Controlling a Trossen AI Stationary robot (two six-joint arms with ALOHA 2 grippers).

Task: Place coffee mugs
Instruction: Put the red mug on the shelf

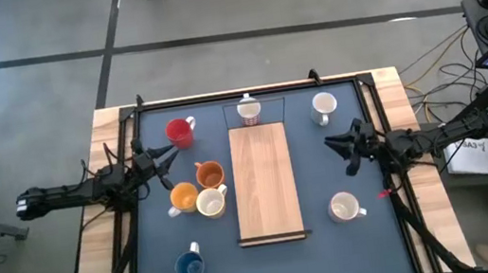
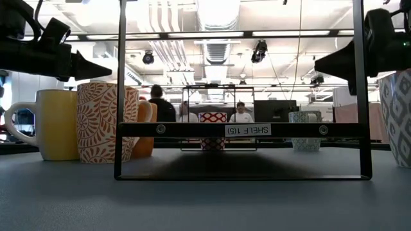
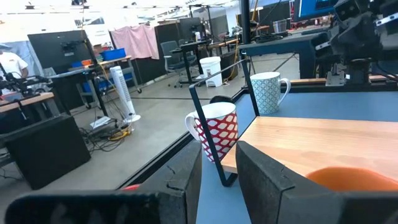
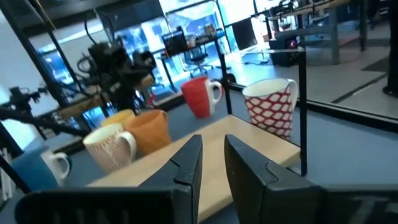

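Eight coffee mugs show from above on the blue table. A red-patterned mug (image 1: 249,109) sits at the far end of the wooden shelf board (image 1: 266,181). Left of the board are a red mug (image 1: 180,131), two orange mugs (image 1: 209,174), a cream mug (image 1: 209,202) and, near the front edge, a blue mug (image 1: 189,268). Right of it stand two white mugs (image 1: 323,105).

The left gripper (image 1: 167,160) hovers beside the orange cluster, and the right gripper (image 1: 340,150) between the white mugs. Both have jaws narrowly parted and hold nothing.

The clustered mugs touch, so reaching for one could likely knock its neighbour.

Only the low view shows the shelf's label.
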